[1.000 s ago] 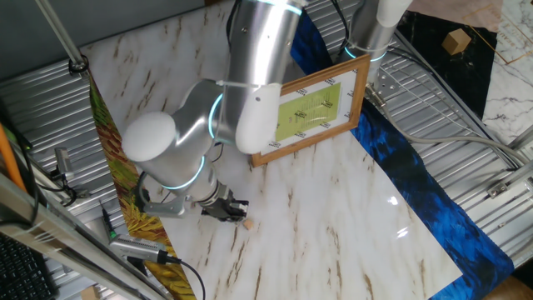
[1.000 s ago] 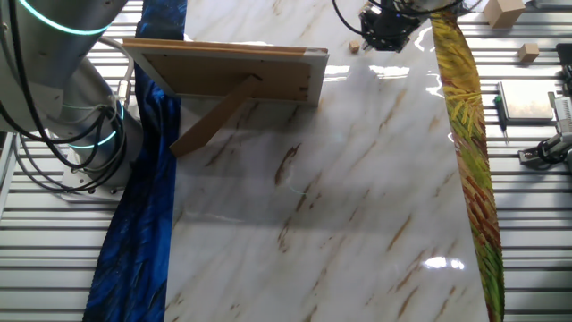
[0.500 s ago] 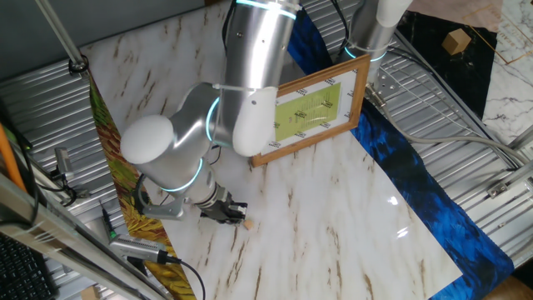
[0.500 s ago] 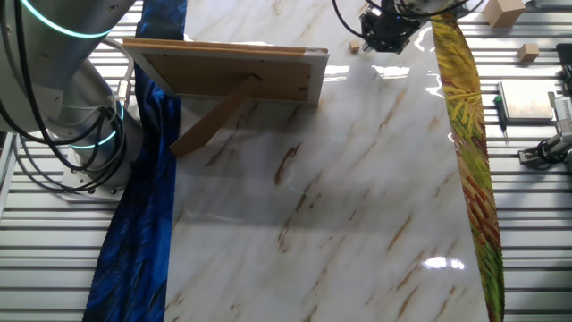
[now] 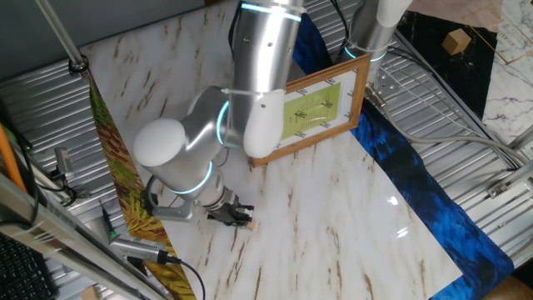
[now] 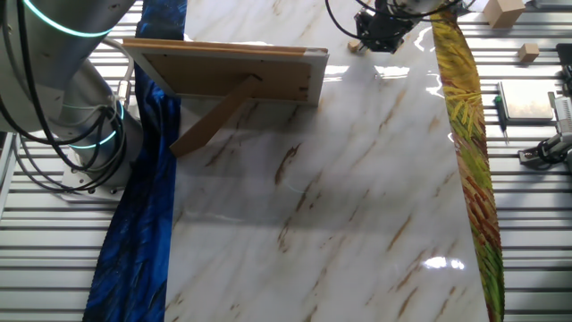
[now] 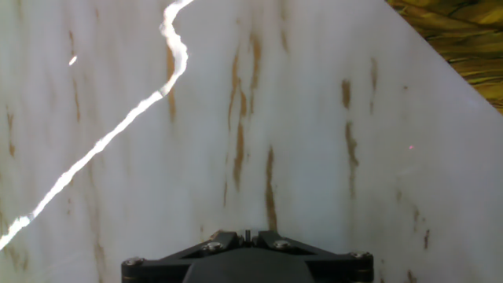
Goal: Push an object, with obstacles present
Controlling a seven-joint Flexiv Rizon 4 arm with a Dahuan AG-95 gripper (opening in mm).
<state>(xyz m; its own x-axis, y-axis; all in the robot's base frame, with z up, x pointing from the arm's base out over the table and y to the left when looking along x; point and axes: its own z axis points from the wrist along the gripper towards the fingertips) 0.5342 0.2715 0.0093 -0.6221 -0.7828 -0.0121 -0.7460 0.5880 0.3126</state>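
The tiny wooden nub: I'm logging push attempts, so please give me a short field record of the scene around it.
object: tiny light-brown wooden nub, lying on the white marble-patterned tabletop
gripper: black two-finger gripper, low beside the nub; jaws look shut, holding nothing
contact: too small to tell
obstacle: light-wood picture frame with yellow-green picture, upright on its strut, well apart from the nub
hand view: tabletop ahead, nub not seen

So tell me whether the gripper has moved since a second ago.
Yes. In one fixed view the gripper has lowered slightly toward the marble; the frame itself has not shifted.
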